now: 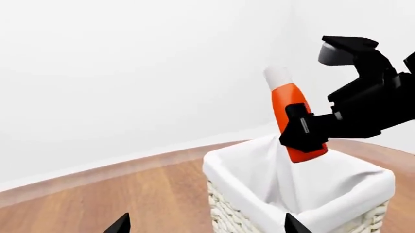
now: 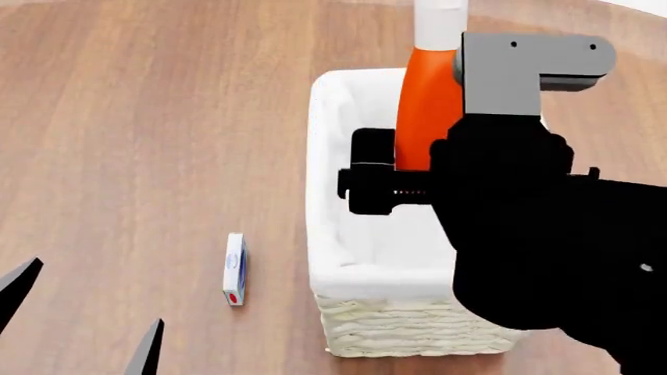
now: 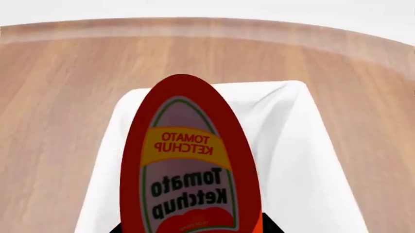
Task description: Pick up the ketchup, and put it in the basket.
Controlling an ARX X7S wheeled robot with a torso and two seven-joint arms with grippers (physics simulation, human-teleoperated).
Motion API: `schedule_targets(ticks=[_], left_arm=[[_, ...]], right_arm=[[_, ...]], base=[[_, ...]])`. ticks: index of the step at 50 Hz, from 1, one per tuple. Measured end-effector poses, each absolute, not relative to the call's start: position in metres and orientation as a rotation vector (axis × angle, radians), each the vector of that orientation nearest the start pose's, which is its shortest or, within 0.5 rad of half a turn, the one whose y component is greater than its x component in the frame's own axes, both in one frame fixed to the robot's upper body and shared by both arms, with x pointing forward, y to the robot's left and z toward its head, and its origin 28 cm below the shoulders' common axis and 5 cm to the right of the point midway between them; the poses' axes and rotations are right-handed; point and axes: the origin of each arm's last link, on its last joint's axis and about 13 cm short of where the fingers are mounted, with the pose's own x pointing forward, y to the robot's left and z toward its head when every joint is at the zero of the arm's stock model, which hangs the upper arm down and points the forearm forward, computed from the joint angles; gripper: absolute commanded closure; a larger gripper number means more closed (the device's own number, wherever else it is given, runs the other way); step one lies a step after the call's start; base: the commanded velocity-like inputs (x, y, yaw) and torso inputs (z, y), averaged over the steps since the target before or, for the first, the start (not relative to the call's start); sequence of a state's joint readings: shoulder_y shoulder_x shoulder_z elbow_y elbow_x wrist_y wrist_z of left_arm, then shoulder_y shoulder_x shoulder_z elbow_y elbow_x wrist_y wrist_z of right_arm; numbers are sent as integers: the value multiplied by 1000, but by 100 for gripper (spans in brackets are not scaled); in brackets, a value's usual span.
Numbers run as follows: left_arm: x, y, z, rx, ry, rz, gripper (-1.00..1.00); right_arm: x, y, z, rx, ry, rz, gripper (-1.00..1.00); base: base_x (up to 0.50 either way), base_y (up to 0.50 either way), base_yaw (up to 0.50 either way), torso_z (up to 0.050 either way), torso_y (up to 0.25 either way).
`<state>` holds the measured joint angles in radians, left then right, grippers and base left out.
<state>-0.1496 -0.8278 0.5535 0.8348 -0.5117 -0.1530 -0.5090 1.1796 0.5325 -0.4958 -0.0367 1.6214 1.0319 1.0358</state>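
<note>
the right gripper (image 1: 304, 132), clamped on the ketchup (image 1: 288, 104) at centre frame over the basket (image 1: 363, 182), could drop it tilted onto the rim; the left gripper is open, away from the basket.

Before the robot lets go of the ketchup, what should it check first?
1. Right hand grips the ketchup: ok.
2. Ketchup is over the basket opening: ok, head and left wrist views agree.
3. Bottle bottom below the rim: not ok, it hangs above the liner.
4. Bottle upright: not ok, it leans, cap up.
5. Basket inside free of other things: cannot tell, the arm hides part of it.
6. Left hand out of the way: ok, open and off to the side near the small box.
</note>
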Motion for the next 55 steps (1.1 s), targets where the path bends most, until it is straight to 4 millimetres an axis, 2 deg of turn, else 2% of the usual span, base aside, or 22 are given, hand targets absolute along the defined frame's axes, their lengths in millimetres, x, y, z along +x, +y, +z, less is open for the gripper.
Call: schedule_targets(ticks=[14,24,36,55], left_arm=[[156,214,156,101,-345,-393,-100],[156,214,156,98,-343,-393,-100],[156,215,155,94,-337,-388,-100],[158,216,153,89,-327,-386,-100]], right_arm=[[305,-97,290,36,460,44,100],[317,-97,292,69,523,40,100],[329,-96,289,87,593,38,100],[344,-92,270,67,651,11,100]], base=[[0,0,0,0,1],[0,0,0,1,0],[0,0,0,0,0],[0,0,0,0,1]])
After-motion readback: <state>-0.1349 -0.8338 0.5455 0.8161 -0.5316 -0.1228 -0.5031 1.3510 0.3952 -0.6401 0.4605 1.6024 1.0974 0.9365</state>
